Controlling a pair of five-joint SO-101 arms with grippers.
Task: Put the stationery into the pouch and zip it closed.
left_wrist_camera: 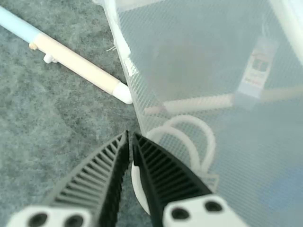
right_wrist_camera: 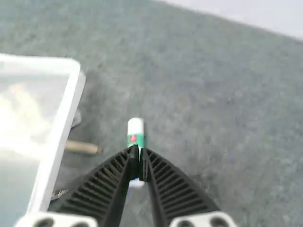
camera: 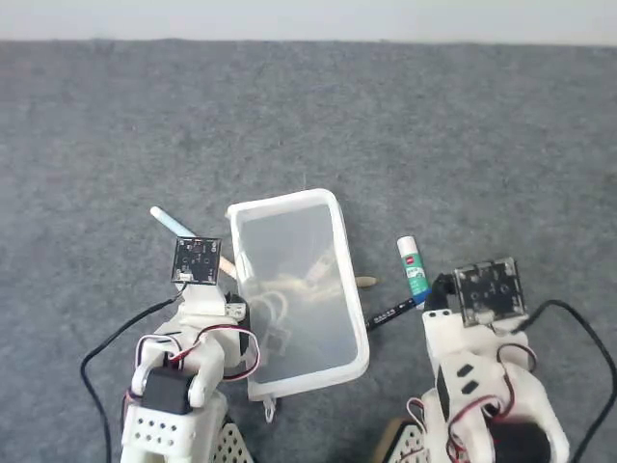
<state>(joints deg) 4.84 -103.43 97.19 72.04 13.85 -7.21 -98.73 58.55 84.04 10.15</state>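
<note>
The pouch (camera: pixel 280 202) (left_wrist_camera: pixel 189 56) (right_wrist_camera: pixel 62 118) lies flat in the middle of the grey worktop (camera: pixel 463 125), between the two arms. Its long axis runs away from them, leaning a little. Pale items (camera: pixel 289 285) show blurred through its clear face, among them white loops (left_wrist_camera: pixel 189 137).

To its left a pen (camera: pixel 172 224) (left_wrist_camera: pixel 71 61) lies slantwise, blue end far out and cream end toward the pouch, with its white tip just beside the rim. To the right a glue stick (camera: pixel 413 265) (right_wrist_camera: pixel 135 130) lies lengthwise away from the arms, white cap at the far end. A black pen (camera: pixel 390 313) slants from the pouch's right rim toward the right arm. A wooden stick (camera: pixel 364 282) (right_wrist_camera: pixel 83 147) pokes out from that rim.

The left gripper (left_wrist_camera: pixel 129 138) is at the pouch's left rim, jaws drawn together at the tips. Whether they pinch the rim I cannot tell. The right gripper (right_wrist_camera: pixel 138 152) sits over the glue stick, jaws closed tip to tip, in line with its length.
</note>
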